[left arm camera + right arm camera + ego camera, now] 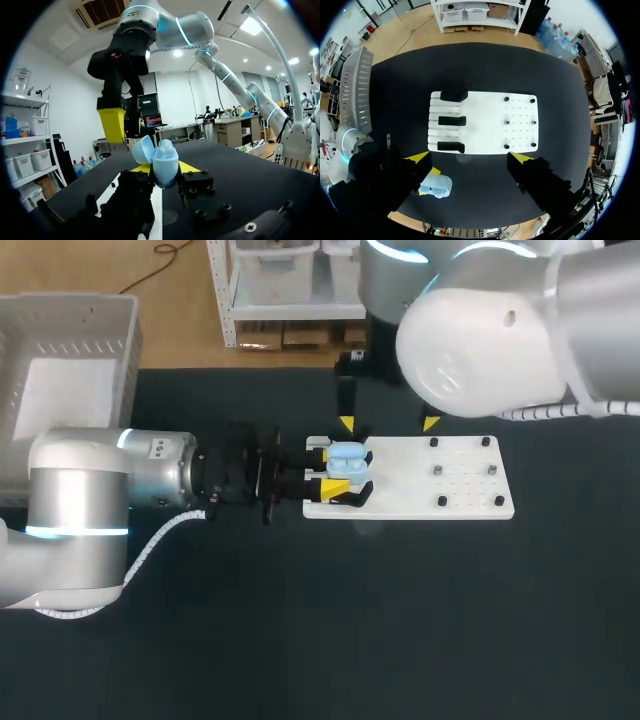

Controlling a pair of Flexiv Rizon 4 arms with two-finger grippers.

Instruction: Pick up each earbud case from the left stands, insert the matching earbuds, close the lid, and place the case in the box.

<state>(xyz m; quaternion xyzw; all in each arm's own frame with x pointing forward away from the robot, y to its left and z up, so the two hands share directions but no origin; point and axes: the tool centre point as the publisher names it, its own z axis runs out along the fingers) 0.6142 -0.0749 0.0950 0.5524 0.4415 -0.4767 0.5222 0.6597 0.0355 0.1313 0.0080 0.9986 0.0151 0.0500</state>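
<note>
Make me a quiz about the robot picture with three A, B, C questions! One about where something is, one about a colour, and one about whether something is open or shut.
1. Where is the earbud case?
A on a shelf
B between the left gripper's jaws
C on the floor

2. What colour is it?
A light blue
B red
C green

3. How are the right gripper's jaws?
A shut on the case
B shut on a ball
C open and empty

Answers:
1 B, yellow tips press it from both sides.
2 A, both its shells look pale blue.
3 C, its tips stand wide apart with nothing between them.
</note>
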